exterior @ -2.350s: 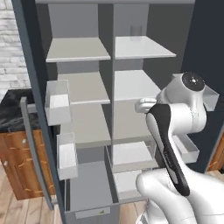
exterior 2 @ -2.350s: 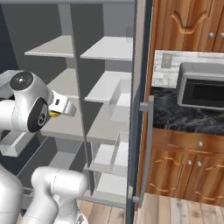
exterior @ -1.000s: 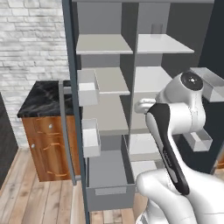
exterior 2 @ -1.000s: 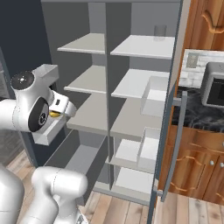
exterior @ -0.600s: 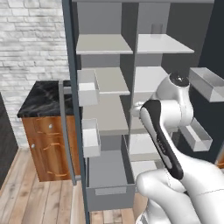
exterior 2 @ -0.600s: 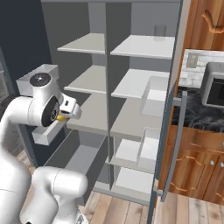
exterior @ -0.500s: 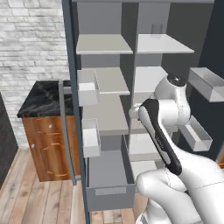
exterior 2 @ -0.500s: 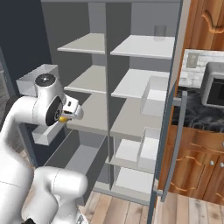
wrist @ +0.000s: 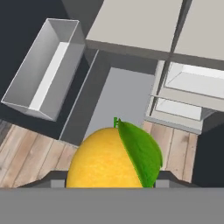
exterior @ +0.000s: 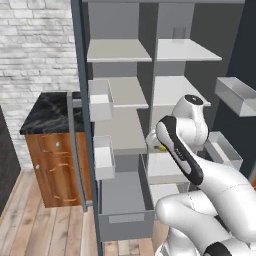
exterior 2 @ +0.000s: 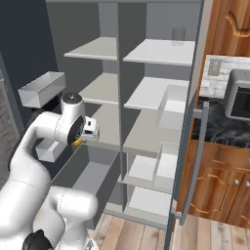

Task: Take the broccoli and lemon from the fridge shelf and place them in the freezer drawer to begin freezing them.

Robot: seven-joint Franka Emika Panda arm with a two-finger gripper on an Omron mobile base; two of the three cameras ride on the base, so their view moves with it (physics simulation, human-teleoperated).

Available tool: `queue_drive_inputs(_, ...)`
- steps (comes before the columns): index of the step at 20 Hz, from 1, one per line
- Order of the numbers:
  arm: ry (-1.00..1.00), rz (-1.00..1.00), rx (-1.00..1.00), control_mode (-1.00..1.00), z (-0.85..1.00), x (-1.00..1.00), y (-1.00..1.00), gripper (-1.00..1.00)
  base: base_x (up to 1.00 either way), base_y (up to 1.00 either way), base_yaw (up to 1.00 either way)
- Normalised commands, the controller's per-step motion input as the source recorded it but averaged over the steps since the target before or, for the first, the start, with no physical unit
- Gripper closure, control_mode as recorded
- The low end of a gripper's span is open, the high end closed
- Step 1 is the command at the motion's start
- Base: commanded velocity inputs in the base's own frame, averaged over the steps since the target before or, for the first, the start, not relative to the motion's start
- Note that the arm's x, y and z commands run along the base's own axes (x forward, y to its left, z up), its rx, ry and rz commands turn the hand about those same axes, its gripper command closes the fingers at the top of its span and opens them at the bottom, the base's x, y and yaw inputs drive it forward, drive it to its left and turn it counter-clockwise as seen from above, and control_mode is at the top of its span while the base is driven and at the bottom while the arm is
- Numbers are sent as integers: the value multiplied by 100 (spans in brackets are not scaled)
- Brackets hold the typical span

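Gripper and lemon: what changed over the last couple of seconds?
The base drove, so both base views shifted. The arm swung the gripper down and left from shelf height until it hangs over the open deep grey freezer drawer. Unchanged: the jaws stay shut on the small round orange-yellow lemon, and the drawer stays pulled out.

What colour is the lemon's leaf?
Green, against the orange-yellow lemon; the hand view shows it best.
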Motion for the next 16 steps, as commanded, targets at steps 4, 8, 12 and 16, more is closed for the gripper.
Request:
queue_drive_inputs(4,3,19,0,-100,-63,0,-1,100,0,0,0)
queue_drive_inputs(8,9,18,0,-100,-69,0,0,100,0,0,0)
queue_drive_inputs(12,8,17,0,-100,-55,0,0,100,0,0,0)
queue_drive_inputs(16,10,14,0,-100,-44,15,6,100,0,0,0)
